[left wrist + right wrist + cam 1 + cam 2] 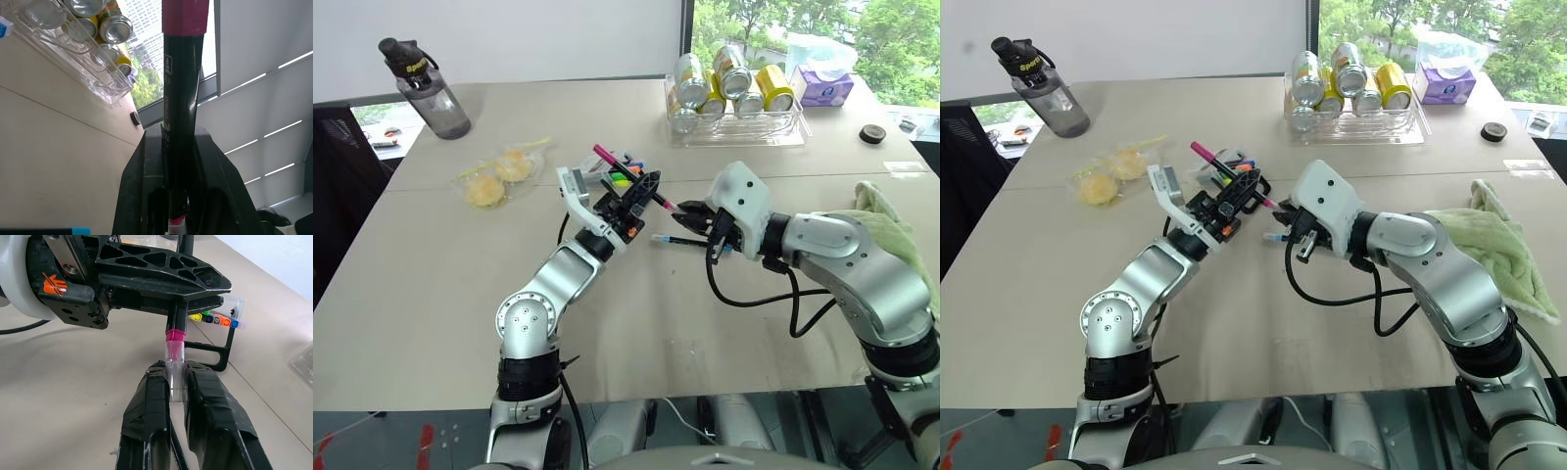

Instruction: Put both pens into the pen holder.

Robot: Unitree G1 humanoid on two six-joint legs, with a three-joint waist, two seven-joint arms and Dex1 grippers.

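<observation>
On the far left of the table [431,323] stands one dark water bottle [423,86]; nearer the middle lies one clear bag of yellow pieces [499,174], flat on the table top.

The left end effector [636,201] is raised above the table, its two black fingers pressed together on the black body of the pink-ended pen [628,174]; that pen slants through the grip, its magenta end up and to the left, its other tip pointing toward the right arm; in the left wrist view the same pen runs straight up between the two fingers [146,181].

Just behind that end effector the pen holder [222,345] stands on the table, its black loop-shaped stand showing in the right wrist view, with a row of short coloured markers [215,319] beside it, at least five.

The right end effector [690,217] meets the pen from the other side; its two fingers [151,421] are closed on the pen's clear tip, just below a magenta collar; so one pen is gripped by both end effectors at once.

The second pen, the blue-capped pen [668,238], lies flat on the table just under the right end effector, apart from the holder; two pens in all, neither in the holder.

At the back right one clear tray [734,127] holds several cans, at least five; beside it sits one purple tissue pack [822,88], then one small dark round object [872,134]; one green cloth [891,230] lies at the right edge.
</observation>
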